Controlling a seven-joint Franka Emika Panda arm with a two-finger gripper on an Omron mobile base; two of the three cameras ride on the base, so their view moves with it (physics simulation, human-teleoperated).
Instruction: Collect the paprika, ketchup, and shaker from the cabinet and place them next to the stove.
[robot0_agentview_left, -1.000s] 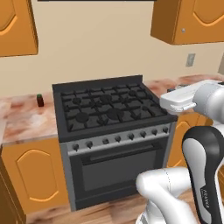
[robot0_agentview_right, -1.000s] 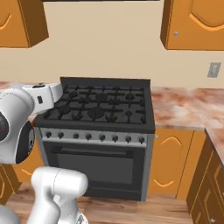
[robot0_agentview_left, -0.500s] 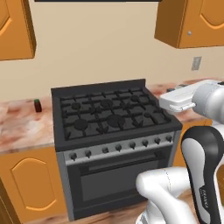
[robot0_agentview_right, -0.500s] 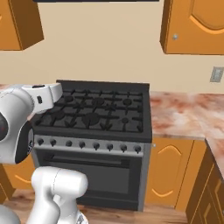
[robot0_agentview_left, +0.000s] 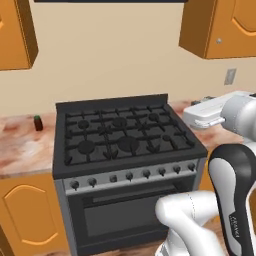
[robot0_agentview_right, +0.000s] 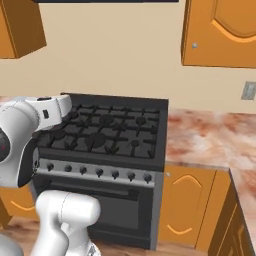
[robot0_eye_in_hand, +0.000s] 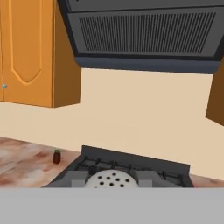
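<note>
Simulated kitchen, three views. A black gas stove (robot0_agentview_left: 127, 145) with cast-iron grates and a row of front knobs stands between two runs of mottled pink-brown stone counter (robot0_agentview_right: 210, 140) against a beige wall. Orange base cupboards (robot0_agentview_right: 187, 210) sit under the counter; orange wall cabinets (robot0_agentview_left: 220, 27) with arch-panelled doors and small round silver knobs hang at upper left and upper right. A dark range hood (robot0_eye_in_hand: 144, 35) with a ribbed underside hangs above the stove. A grey wall outlet (robot0_agentview_left: 230, 76) lies below the right wall cabinet.

The paprika (robot0_agentview_left: 37, 122), a small dark jar with a green lid, stands upright on the counter to the left of the stove, near the back wall and just beside the stove's edge. In the hand view it (robot0_eye_in_hand: 57, 156) appears well to the left of the fingers and farther away.

The gripper (robot0_eye_in_hand: 114, 180) points toward the back of the stove. Between its two finger tips (robot0_eye_in_hand: 148, 178) sits the shaker (robot0_eye_in_hand: 114, 179), of which a pale rounded top with small dark holes shows. The fingers are drawn close in against its sides, holding it.
</note>
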